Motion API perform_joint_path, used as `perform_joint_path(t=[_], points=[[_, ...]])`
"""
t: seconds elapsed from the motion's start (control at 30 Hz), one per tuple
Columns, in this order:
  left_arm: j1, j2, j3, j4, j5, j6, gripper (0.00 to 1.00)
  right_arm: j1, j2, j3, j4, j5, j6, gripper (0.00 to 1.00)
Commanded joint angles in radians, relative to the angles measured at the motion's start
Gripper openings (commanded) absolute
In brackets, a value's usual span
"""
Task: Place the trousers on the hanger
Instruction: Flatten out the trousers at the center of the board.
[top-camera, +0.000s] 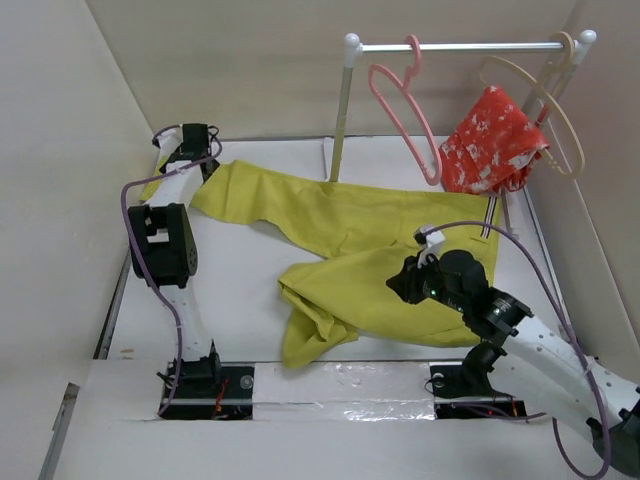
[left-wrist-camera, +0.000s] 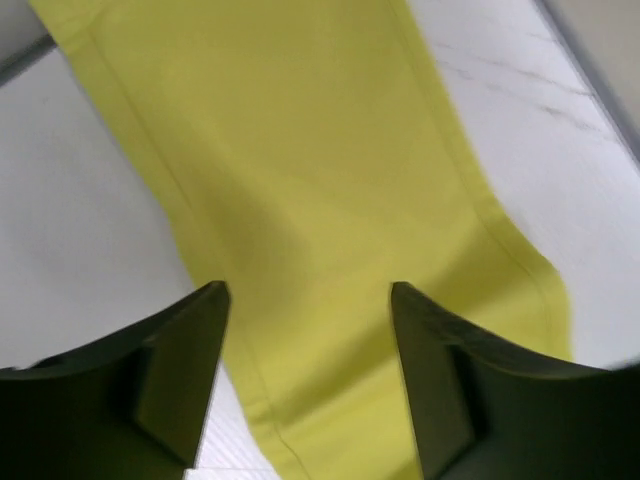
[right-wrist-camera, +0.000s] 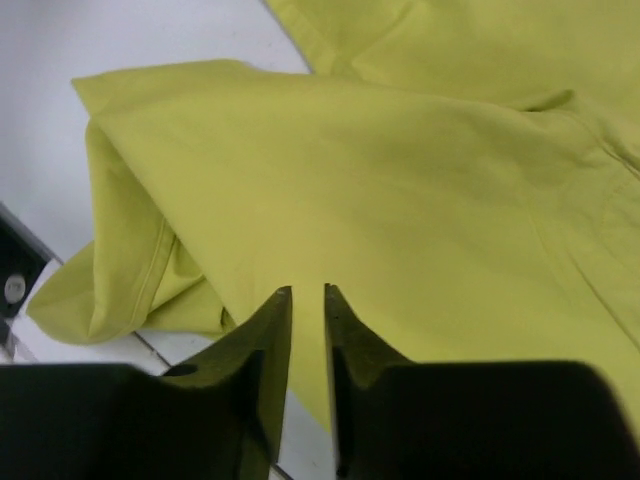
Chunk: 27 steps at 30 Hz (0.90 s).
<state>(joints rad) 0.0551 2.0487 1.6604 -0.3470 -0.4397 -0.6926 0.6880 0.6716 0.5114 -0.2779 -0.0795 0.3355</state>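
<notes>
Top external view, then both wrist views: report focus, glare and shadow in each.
Top external: sharp and evenly lit, with glare on the glossy strip at the near edge and a soft shadow beside the near fold of the trousers. Left wrist: soft throughout, its fingers dark and blurred. Right wrist: cloth crisp, its fingers underexposed silhouettes.

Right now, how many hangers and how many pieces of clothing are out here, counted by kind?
Hangers: 2 (pink hanger, beige hanger)
Clothes: 2 (trousers, red garment)
Total: 4
</notes>
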Motion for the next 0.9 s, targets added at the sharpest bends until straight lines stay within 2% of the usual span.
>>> perform_joint_path(t=[0.0, 0.03, 0.1, 0.13, 0.17, 0.2, 0.23, 0.27, 0.33, 0.4, 0.5, 0.63, 0.7, 0.8, 0.83, 0.87], points=[[-0.080, -0.146, -0.136, 0.043, 0.056, 0.047, 0.66, 0.065, 0.046, 0.107, 0.083, -0.012, -0.023, 0.20], [-0.080, -0.194, -0.195, 0.083, 0.080, 0.032, 0.67, 0.120, 0.093, 0.124, 0.088, -0.003, -0.027, 0.07], [-0.089, -0.332, -0.366, 0.176, 0.148, -0.026, 0.68, 0.194, 0.144, 0.174, 0.089, 0.020, -0.027, 0.02], [-0.100, -0.428, -0.419, 0.204, 0.169, -0.044, 0.67, 0.279, 0.192, 0.183, 0.100, 0.064, -0.017, 0.03], [-0.113, -0.476, -0.473, 0.235, 0.180, -0.051, 0.67, 0.322, 0.215, 0.188, 0.111, 0.084, -0.004, 0.08], [-0.130, -0.520, -0.519, 0.284, 0.183, -0.056, 0.65, 0.362, 0.242, 0.194, 0.118, 0.125, 0.011, 0.17], [-0.156, -0.566, -0.597, 0.299, 0.180, -0.054, 0.64, 0.399, 0.270, 0.205, 0.134, 0.177, 0.042, 0.44], [-0.185, -0.644, -0.629, 0.307, 0.174, -0.053, 0.62, 0.431, 0.334, 0.211, 0.144, 0.202, 0.056, 0.56], [-0.286, -0.718, -0.722, 0.333, 0.151, -0.048, 0.59, 0.495, 0.409, 0.237, 0.166, 0.234, 0.086, 0.74], [-0.377, -0.817, -0.784, 0.365, 0.133, -0.050, 0.55, 0.519, 0.518, 0.262, 0.174, 0.239, 0.099, 0.75], [-0.425, -0.932, -0.878, 0.358, 0.111, -0.079, 0.55, 0.528, 0.649, 0.311, 0.197, 0.253, 0.117, 0.74], [-0.425, -1.065, -0.994, 0.359, 0.127, -0.082, 0.55, 0.548, 0.778, 0.398, 0.220, 0.247, 0.114, 0.67], [-0.425, -1.113, -1.010, 0.350, 0.116, -0.076, 0.55, 0.548, 0.828, 0.456, 0.215, 0.262, 0.119, 0.59], [-0.425, -1.153, -1.019, 0.313, 0.128, -0.068, 0.55, 0.548, 0.908, 0.522, 0.213, 0.276, 0.122, 0.24], [-0.425, -1.160, -1.024, 0.310, 0.133, -0.067, 0.55, 0.548, 0.913, 0.538, 0.206, 0.294, 0.122, 0.00], [-0.425, -1.174, -1.025, 0.310, 0.134, -0.065, 0.55, 0.548, 0.883, 0.549, 0.206, 0.300, 0.117, 0.00]])
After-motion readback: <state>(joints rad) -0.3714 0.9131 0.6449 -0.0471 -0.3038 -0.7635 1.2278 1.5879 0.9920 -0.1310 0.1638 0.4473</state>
